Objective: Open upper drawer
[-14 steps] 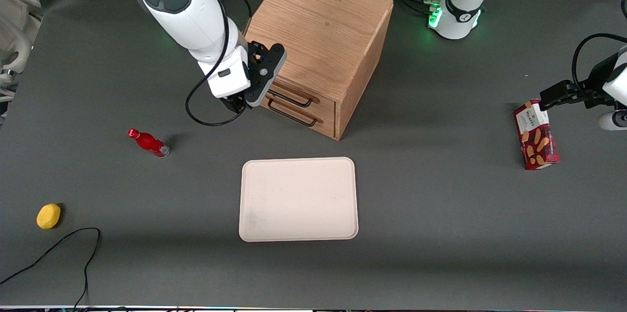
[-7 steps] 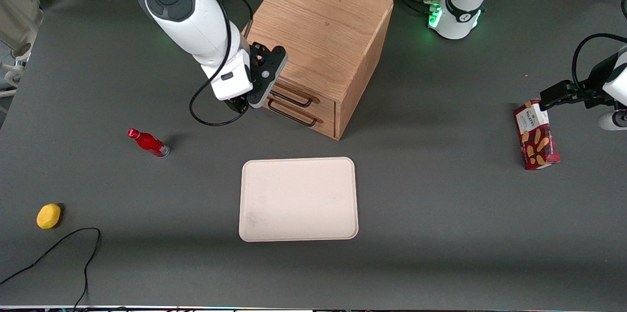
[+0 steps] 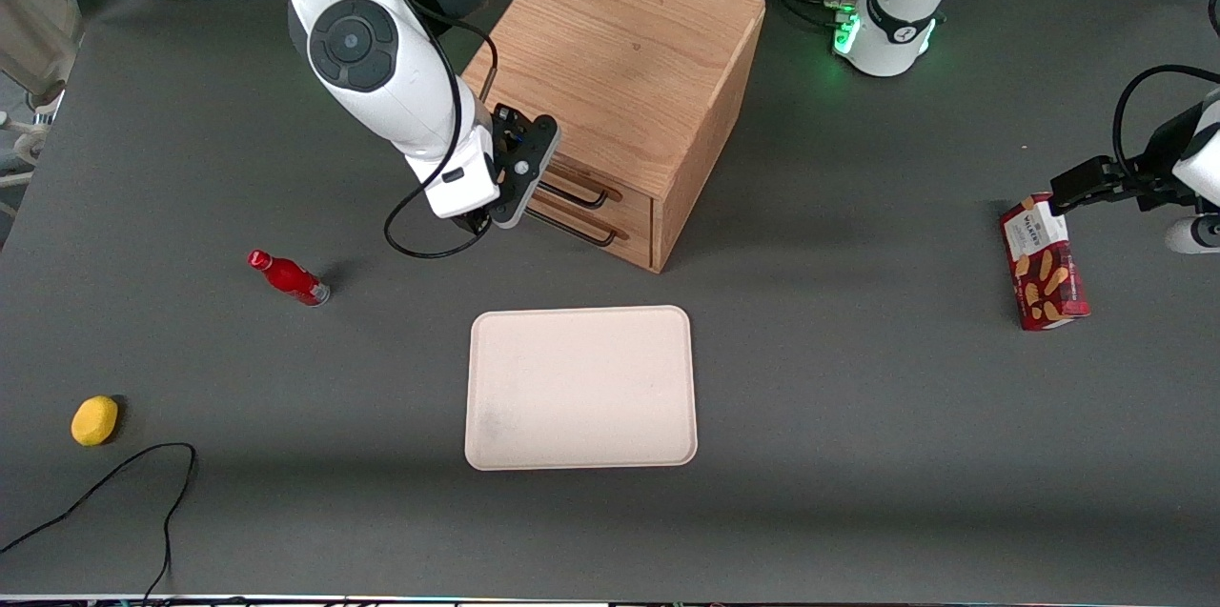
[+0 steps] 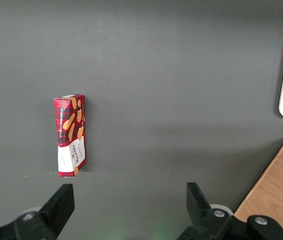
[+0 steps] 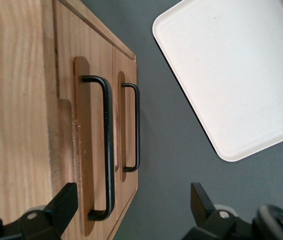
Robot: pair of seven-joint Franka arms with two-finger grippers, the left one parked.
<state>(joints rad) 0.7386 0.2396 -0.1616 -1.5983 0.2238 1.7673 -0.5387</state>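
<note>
Since a second ago the right arm has been lowering, and its gripper [image 3: 486, 221] is now sitting closer to the cabinet [image 3: 629, 64] front, at the working-arm end of the drawer faces. Its jaws are standing spread wide in the right wrist view, both fingers [image 5: 61, 205] showing apart, with the black handle [image 5: 106, 150] of the upper drawer [image 5: 84, 100] running into the gap between them without being pinched. That drawer is sitting shut, flush with the cabinet front, directly above the lower drawer [image 3: 596, 240]. A cream tray [image 3: 581, 388] is lying at about six o'clock from the cabinet, nearer the front camera. A red bottle [image 3: 288, 277] is lying at roughly eight o'clock from the gripper, and a yellow ball [image 3: 94, 420] farther along that line. A biscuit box [image 3: 1043, 274] is resting toward the parked arm's end.
</note>
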